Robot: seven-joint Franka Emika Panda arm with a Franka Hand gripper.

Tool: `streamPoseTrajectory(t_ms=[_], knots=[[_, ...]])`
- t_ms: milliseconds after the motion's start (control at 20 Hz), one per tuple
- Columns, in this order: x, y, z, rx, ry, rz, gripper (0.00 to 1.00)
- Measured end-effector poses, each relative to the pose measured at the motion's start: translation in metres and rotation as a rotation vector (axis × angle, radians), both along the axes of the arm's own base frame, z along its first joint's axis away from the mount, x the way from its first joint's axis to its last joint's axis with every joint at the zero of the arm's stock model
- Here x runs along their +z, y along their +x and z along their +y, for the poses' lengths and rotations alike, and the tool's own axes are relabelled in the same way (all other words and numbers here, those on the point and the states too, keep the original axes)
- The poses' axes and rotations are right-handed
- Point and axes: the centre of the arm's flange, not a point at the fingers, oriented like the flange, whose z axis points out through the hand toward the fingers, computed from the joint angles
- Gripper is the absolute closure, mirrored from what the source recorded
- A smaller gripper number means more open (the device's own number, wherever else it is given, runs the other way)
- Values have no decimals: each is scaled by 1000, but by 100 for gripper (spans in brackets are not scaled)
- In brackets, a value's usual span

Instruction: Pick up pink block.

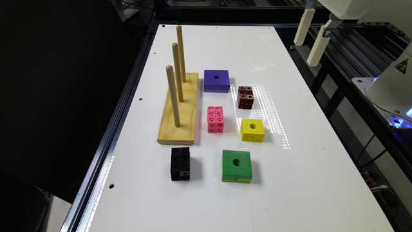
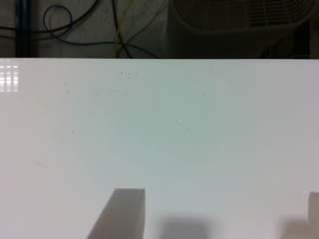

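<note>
We note the small bright pink plastic block of snapped-together cubes standing on the white counter, between the pine peg board and the yellow wooden block, its long axis running down the counter. The tool hangs high above the far counter edge, toward the exterior view's right, well apart from the block. The wrist view shows its fingers spread wide and empty over bare counter. We judge a long reach is needed.

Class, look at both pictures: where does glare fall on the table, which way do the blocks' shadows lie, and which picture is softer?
Exterior view: a dotted patch of glare streaks the white table between the dark brown block and the yellow block; the pink block casts a faint shadow toward that view's right. Wrist view: softer and hazier, with a small bright reflection on the tabletop.
</note>
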Motion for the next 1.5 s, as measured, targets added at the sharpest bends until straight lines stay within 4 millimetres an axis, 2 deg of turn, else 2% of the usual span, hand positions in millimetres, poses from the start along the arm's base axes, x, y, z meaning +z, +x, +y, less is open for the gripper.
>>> streamPoseTrajectory(t_ms=[1000, 1500], knots=[[6, 3, -1, -3, 0, -20, 0], [8, 13, 5, 8, 3, -42, 0]])
